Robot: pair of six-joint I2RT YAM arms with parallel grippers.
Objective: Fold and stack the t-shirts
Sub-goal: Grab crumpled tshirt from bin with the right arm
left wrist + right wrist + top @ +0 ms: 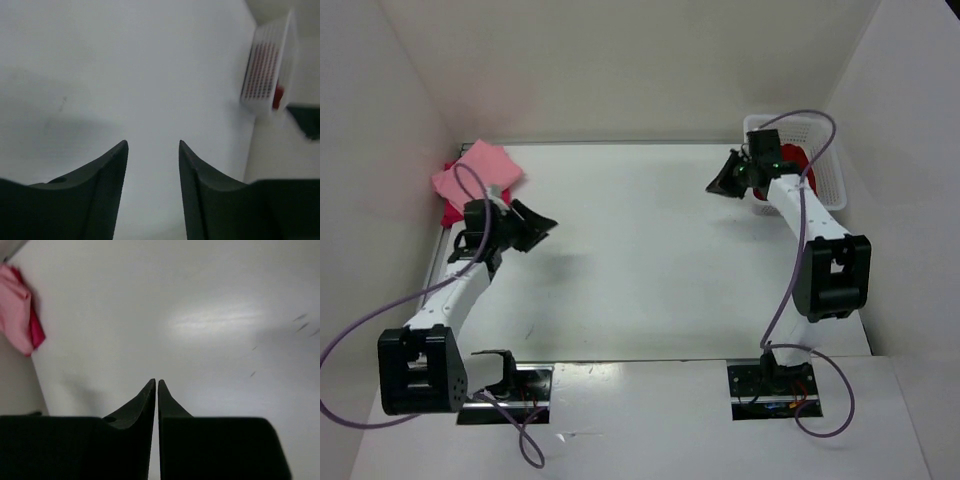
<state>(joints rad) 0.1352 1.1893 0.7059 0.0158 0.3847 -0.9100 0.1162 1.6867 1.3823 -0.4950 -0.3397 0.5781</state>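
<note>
At 3 o'clock from the right gripper (722, 180) in the overhead view, you will find the dark crimson t-shirt (790, 160) bunched inside the white basket (832, 185). Its long axis cannot be determined. The right gripper is pinched closed on nothing. It is the nearer arm and would likely need to spread before reaching in. The left gripper (540, 225) is parted and empty, with the stack at its 11 o'clock. Count three shirts: the salmon pink t-shirt (482, 172) lies on the magenta-red t-shirt (451, 212), and the third is in the one basket.
</note>
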